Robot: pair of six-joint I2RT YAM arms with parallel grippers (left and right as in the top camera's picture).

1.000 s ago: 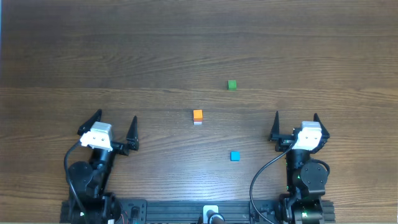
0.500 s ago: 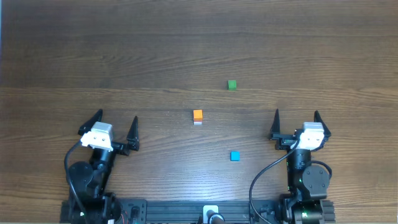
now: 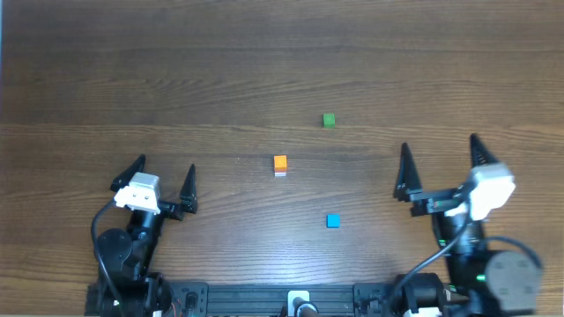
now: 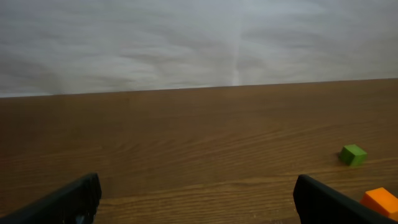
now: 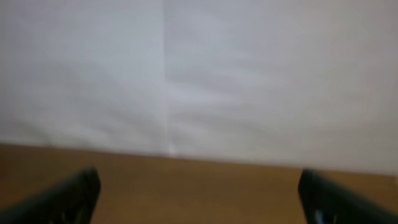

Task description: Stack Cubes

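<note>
Blue cube (image 3: pixel 332 221) lies well apart from the right gripper (image 3: pixel 439 143), apparently raised.

1. The left arm's black two-finger gripper (image 3: pixel 164 165) sits low, close to its own base, fingers spread wide and pointing forward.
2. The right arm's black two-finger gripper (image 3: pixel 439 144) is likewise spread wide, its white wrist (image 3: pixel 491 187) leaning out rightward.

Matt wood table (image 3: pixel 264 53); cubes (image 3: pixel 329 120) prob. plastic

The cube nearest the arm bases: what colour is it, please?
The cube is blue, best seen in the top view.
</note>
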